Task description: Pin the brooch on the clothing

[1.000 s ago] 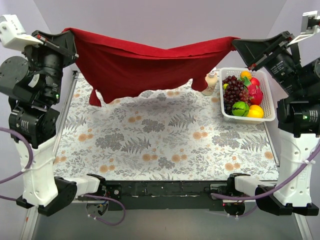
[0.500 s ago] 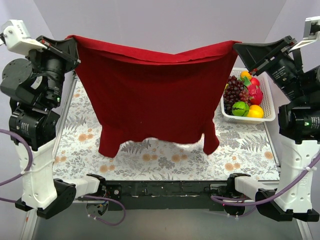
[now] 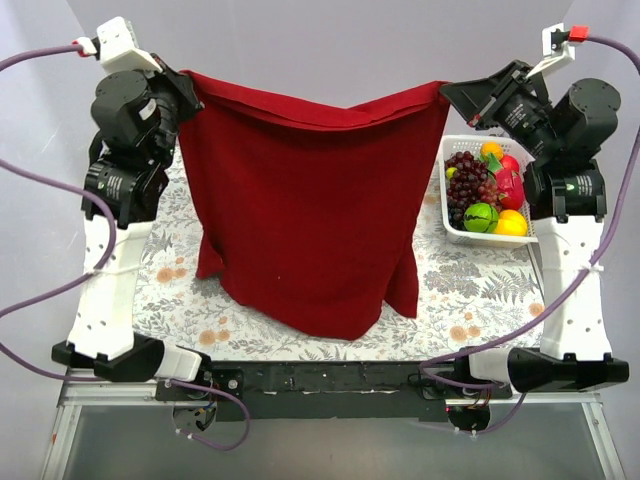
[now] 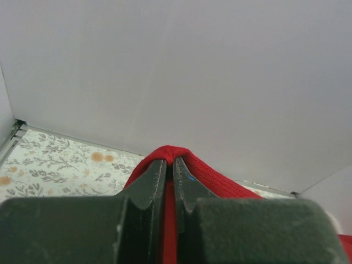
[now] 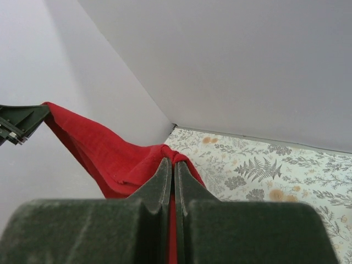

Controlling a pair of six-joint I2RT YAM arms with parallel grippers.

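The dark red T-shirt [image 3: 310, 210] hangs like a curtain between my two raised grippers, its lower edge resting on the table near the front. My left gripper [image 3: 188, 88] is shut on the shirt's top left corner; in the left wrist view the fingers [image 4: 169, 160] pinch a fold of red cloth [image 4: 214, 179]. My right gripper [image 3: 446, 94] is shut on the top right corner; in the right wrist view it [image 5: 173, 163] clamps the cloth [image 5: 104, 151], which stretches off to the left gripper's tip [image 5: 19, 122]. The brooch is not in view.
A white basket [image 3: 536, 205] of fruit, with grapes, oranges and a green fruit, stands at the right back of the floral tablecloth [image 3: 480, 290]. Pale walls close off the back and sides. The hanging shirt hides most of the table's middle.
Both arms have come down and drawn closer together, carrying the shirt with them. The shirt went from a bunched drape at the back to hanging full length, its lower edge now on the table.
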